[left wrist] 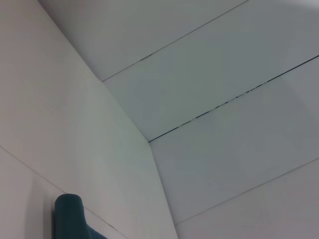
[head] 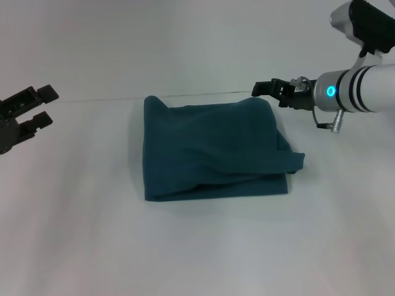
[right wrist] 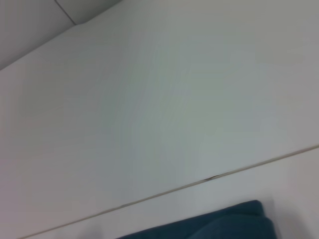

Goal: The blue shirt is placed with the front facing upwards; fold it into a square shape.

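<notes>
The right gripper (head: 262, 88) hangs just past the far right corner of the blue shirt (head: 213, 148), its dark fingers pointing toward the cloth; whether they are apart or together cannot be told from the head view, and they seem to hold nothing. The left gripper (head: 42, 105) sits well off to the left of the garment, its two black fingers spread with a clear gap between them and nothing in it. Between the two arms the blue shirt lies on the white table (head: 197, 246), folded into a roughly square bundle with only plain teal cloth showing. Its left and near edges run fairly straight, while a loose flap bulges out at the near right corner and soft creases cross the top layer. The left wrist view catches only a rolled teal corner (left wrist: 70, 216) against the pale table, and the right wrist view a strip of the shirt's edge (right wrist: 219, 226)
</notes>
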You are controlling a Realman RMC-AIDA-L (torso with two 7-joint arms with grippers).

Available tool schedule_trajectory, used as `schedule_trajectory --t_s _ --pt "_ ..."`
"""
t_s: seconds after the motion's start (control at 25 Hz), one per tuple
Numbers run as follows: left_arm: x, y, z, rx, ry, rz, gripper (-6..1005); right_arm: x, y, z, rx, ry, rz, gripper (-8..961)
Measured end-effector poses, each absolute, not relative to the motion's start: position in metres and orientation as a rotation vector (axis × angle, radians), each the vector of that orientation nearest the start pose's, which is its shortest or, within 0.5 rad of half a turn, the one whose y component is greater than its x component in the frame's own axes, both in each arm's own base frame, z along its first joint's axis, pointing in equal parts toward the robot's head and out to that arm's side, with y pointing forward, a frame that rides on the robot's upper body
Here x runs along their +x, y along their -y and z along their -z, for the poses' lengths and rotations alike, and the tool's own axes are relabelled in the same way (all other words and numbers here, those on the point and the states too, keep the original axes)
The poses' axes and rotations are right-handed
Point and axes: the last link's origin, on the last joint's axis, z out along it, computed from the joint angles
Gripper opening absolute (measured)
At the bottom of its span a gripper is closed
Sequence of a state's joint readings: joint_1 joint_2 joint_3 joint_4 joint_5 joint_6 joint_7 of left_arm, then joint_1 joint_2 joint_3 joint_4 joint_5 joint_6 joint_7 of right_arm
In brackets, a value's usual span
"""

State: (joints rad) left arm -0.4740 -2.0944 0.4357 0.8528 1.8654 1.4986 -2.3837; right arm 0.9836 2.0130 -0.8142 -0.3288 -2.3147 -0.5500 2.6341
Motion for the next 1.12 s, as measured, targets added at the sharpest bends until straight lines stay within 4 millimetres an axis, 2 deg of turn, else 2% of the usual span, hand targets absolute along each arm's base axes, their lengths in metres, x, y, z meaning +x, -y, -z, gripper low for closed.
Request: schedule_trajectory --t_s 0.32,0.4,0.56,0.72,0.92,1.12 --pt "-0.280 -0.349 -0.083 -1.902 1.732 1.245 801 0.221 -0.485 0.008 -1.823 -1.594 -0.445 803" --pt "-0.280 -0.349 -0.084 -1.904 1.723 1.239 800 0.217 -0.482 0.001 -1.888 -1.577 -0.441 803" --pt "-0.286 -0.347 -0.089 -1.895 1.714 1.223 800 0.212 -0.470 -0.027 -2.016 -1.529 -0.507 803" --pt "-0.287 -0.346 -0.089 -1.907 1.693 1.207 800 0.219 -0.442 -0.057 -2.130 -1.455 -0.708 803" --pt "-0.281 -0.347 -0.084 -1.980 1.647 1.176 799 0.240 -0.403 -0.085 -2.241 -1.333 -0.893 803" --pt "-0.263 -0.349 -0.066 -2.167 1.535 1.101 799 0.268 -0.361 -0.105 -2.283 -1.223 -1.013 803"
